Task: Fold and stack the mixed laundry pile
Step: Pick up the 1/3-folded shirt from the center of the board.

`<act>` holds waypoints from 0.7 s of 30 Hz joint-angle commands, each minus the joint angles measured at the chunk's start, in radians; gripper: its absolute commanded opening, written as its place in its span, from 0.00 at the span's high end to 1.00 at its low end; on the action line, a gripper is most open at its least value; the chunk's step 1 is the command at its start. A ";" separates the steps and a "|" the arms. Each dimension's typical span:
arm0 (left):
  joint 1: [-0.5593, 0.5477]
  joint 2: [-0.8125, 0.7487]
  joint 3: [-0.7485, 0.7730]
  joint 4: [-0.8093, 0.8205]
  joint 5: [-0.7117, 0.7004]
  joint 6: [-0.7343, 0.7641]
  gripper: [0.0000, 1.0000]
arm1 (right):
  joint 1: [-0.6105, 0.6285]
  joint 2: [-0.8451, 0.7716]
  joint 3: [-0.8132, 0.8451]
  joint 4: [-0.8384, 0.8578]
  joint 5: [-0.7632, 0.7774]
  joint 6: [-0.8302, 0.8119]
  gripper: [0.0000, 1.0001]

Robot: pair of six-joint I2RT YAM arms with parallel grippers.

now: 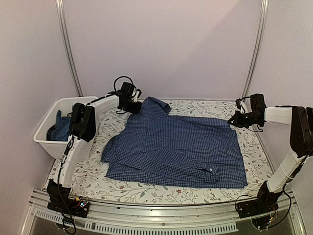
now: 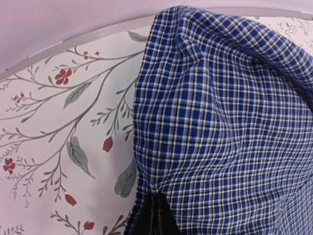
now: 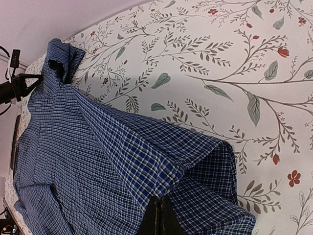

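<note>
- Top view: I see the shirt [image 1: 176,149] spread flat over the middle of the counter [image 1: 122,192], front up, with a sleeve folded across it towards the near edge.
- Its collar end points to the far left corner, where the left gripper [image 1: 136,106] has just closed on it down at the floral cloth [image 1: 205,108].
- The right gripper [image 1: 233,120] sits at the shirt's far right corner, close to the counter's right edge.
- A white tub [image 1: 46,128] stands at the left edge with a blue garment [image 1: 61,128] bunched inside; the left arm hides part of it.
- Left wrist view: the left gripper [image 2: 155,198] is pressed together, pinching a fold of the shirt [image 2: 220,127]. The cloth runs up and away from it, and the floral cloth [image 2: 58,122] shows to the left.
- Right wrist view: the right gripper [image 3: 159,199] is pressed together on the shirt's [image 3: 73,161] edge, which tents up at the pinch. The rest of the shirt runs flat towards the far collar, where I can see the left gripper [image 3: 27,84].
</note>
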 commanded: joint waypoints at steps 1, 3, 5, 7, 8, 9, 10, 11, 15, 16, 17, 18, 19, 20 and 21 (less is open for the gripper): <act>0.005 -0.095 0.039 0.145 0.041 0.042 1.00 | -0.017 0.006 0.016 -0.006 -0.012 -0.022 1.00; 0.007 -0.121 0.027 0.154 0.074 0.060 1.00 | -0.021 0.003 0.013 -0.001 -0.018 -0.021 1.00; 0.006 -0.154 -0.015 0.155 0.081 0.091 1.00 | -0.023 0.001 0.009 0.006 -0.023 -0.019 1.00; 0.004 -0.189 -0.076 0.164 0.081 0.127 1.00 | -0.025 -0.005 0.004 0.014 -0.030 -0.018 1.00; 0.002 -0.206 -0.111 0.177 0.078 0.147 1.00 | -0.025 -0.008 0.000 0.018 -0.036 -0.018 1.00; 0.000 -0.233 -0.163 0.207 0.078 0.173 1.00 | -0.025 -0.015 -0.003 0.021 -0.038 -0.018 1.00; -0.007 -0.282 -0.226 0.249 0.074 0.204 1.00 | -0.026 -0.021 -0.007 0.022 -0.038 -0.019 1.00; -0.014 -0.324 -0.304 0.301 0.063 0.236 1.00 | -0.026 -0.026 -0.009 0.022 -0.039 -0.020 1.00; -0.025 -0.482 -0.582 0.461 0.059 0.288 1.00 | -0.032 -0.053 -0.041 0.021 -0.040 -0.027 1.00; -0.024 -0.514 -0.633 0.493 0.064 0.293 1.00 | -0.033 -0.067 -0.053 0.023 -0.040 -0.029 1.00; -0.024 -0.542 -0.680 0.516 0.069 0.304 1.00 | -0.034 -0.074 -0.064 0.023 -0.041 -0.031 1.00; -0.026 -0.566 -0.717 0.524 0.079 0.316 1.00 | -0.034 -0.081 -0.075 0.024 -0.044 -0.032 1.00; -0.026 -0.588 -0.754 0.543 0.088 0.327 1.00 | -0.034 -0.090 -0.086 0.022 -0.047 -0.033 1.00; -0.028 -0.608 -0.788 0.565 0.095 0.333 1.00 | -0.034 -0.094 -0.095 0.022 -0.049 -0.033 1.00; -0.031 -0.625 -0.819 0.573 0.104 0.341 1.00 | -0.034 -0.098 -0.104 0.022 -0.049 -0.033 1.00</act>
